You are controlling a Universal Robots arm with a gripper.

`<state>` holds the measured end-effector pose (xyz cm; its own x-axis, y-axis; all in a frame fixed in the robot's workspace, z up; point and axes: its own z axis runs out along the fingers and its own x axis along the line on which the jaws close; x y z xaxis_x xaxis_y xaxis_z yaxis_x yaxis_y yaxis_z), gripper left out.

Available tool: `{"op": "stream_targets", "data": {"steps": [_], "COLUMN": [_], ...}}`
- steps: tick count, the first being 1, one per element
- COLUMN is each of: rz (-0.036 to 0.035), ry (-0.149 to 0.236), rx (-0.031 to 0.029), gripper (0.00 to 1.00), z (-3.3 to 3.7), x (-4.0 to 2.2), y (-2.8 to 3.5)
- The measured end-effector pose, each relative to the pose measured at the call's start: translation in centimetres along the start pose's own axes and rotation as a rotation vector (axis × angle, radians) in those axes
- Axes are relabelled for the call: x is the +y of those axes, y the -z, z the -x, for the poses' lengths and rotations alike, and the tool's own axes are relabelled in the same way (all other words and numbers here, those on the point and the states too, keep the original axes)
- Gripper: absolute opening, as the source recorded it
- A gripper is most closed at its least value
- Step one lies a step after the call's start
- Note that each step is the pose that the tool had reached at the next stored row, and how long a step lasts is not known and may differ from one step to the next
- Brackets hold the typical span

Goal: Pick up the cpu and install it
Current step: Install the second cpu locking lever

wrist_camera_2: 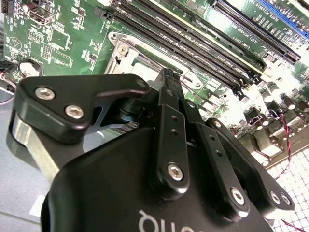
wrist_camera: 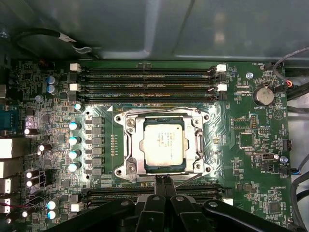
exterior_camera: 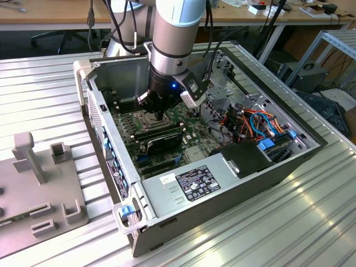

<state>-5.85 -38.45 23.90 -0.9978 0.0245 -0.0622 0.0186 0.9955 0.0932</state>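
The cpu (wrist_camera: pixel 164 145), a flat silver-grey square, lies inside the metal-framed socket (wrist_camera: pixel 129 145) on the green motherboard (wrist_camera: pixel 246 145) in the first wrist view. My gripper (wrist_camera: pixel 161 180) hangs just off one edge of the socket, beside the memory slots (wrist_camera: pixel 145 193), its two black fingers pressed together with nothing between them. The second wrist view has the same shut fingers (wrist_camera_2: pixel 170 84) reaching down next to the socket frame (wrist_camera_2: pixel 120 48). From the exterior view, the gripper (exterior_camera: pixel 159 114) is low inside the open computer case (exterior_camera: pixel 233 200), over the board.
Long black memory slots (wrist_camera: pixel 145 77) run along both sides of the socket. Capacitors (wrist_camera: pixel 73 140), a coin battery (wrist_camera: pixel 263 95), a power supply (exterior_camera: pixel 189 186) and coloured cables (exterior_camera: pixel 258 122) crowd the case. A grey fixture (exterior_camera: pixel 39 183) stands on the ribbed table at the exterior view's left.
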Motion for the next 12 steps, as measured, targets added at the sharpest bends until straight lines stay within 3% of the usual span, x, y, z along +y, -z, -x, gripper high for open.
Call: {"op": "stream_targets", "data": {"steps": [12], "rz": [0.0000], "ry": [0.000], "rx": [-0.0019], "gripper": [0.11], "z": [-0.67], "x": [-0.01], "y": [0.04]}}
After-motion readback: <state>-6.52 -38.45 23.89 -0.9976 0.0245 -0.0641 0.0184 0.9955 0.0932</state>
